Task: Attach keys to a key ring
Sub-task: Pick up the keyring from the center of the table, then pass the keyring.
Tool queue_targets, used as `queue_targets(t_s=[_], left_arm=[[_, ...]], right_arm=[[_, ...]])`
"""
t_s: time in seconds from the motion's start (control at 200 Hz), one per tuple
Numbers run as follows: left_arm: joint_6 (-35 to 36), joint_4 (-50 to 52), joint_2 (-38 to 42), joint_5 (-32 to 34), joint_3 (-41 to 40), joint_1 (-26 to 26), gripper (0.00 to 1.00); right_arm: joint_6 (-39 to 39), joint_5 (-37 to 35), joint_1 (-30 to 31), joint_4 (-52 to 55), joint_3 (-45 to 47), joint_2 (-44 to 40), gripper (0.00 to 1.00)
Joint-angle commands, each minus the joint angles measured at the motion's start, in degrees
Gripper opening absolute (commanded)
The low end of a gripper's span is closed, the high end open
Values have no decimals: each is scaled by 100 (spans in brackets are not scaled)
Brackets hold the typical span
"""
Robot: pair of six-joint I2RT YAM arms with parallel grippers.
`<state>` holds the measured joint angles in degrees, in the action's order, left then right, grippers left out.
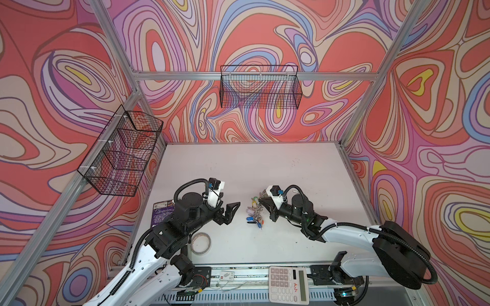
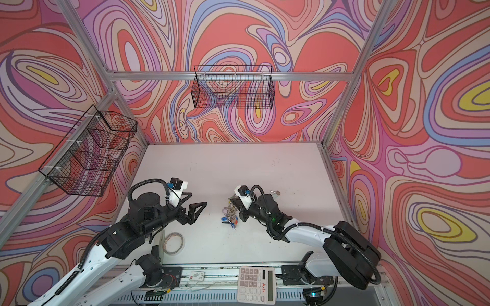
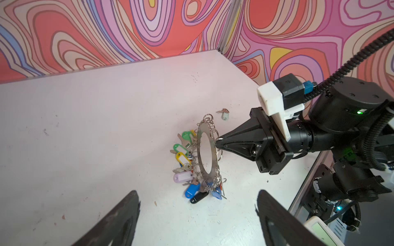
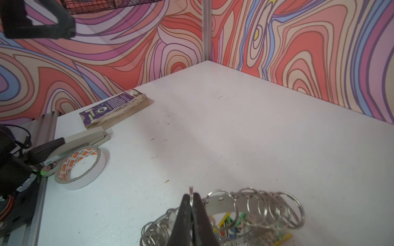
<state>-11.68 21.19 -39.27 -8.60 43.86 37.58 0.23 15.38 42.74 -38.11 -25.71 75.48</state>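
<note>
Key ring (image 3: 205, 127): R gripper (image 3: 219, 143) clamped on rim split ring (image 4: 191, 194); L gripper (image 1: 233, 213) apart, empty. Shd grip key ring beside R, R then opens.

Bare table (image 1: 238, 169) betw. left hand (image 1: 231, 199) & key ring (image 3: 205, 127); tape roll (image 4: 85, 183), book (image 4: 115, 108) by left arm (image 1: 169, 230).

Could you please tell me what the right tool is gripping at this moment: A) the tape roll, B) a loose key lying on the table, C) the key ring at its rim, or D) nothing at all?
C: the right tool is shut on a small split ring at the rim of the key ring, which stands on edge.
</note>
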Motion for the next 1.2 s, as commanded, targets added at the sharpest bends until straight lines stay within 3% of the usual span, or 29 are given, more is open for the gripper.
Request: queue_targets(t_s=[0.0, 0.13, 0.28, 0.391, 0.536, 0.846, 1.197], left_arm=[[917, -458, -264, -523, -29, 36, 91], [1921, -468, -486, -973, -19, 39, 83], [3257, -5, -722, -1805, 77, 39, 83], [3706, 74, -961, -2093, 214, 39, 76], [3993, 189, -1548, -2370, 501, 34, 51], [4597, 633, -2465, -2625, 888, -4, 39], [4710, 735, -3055, -3225, 1325, -41, 27]], right_arm=[[-201, 905, -134, -866, 147, -156, 0], [-264, 1269, -161, -930, 173, -216, 0], [-279, 1654, -178, -1036, 305, -357, 0], [-239, 1937, -181, -1032, 363, -488, 0], [-187, 2025, -178, -1255, 522, -562, 0], [-208, 2317, -181, -1304, 558, -558, 0], [-100, 2445, -182, -959, 396, -546, 0]])
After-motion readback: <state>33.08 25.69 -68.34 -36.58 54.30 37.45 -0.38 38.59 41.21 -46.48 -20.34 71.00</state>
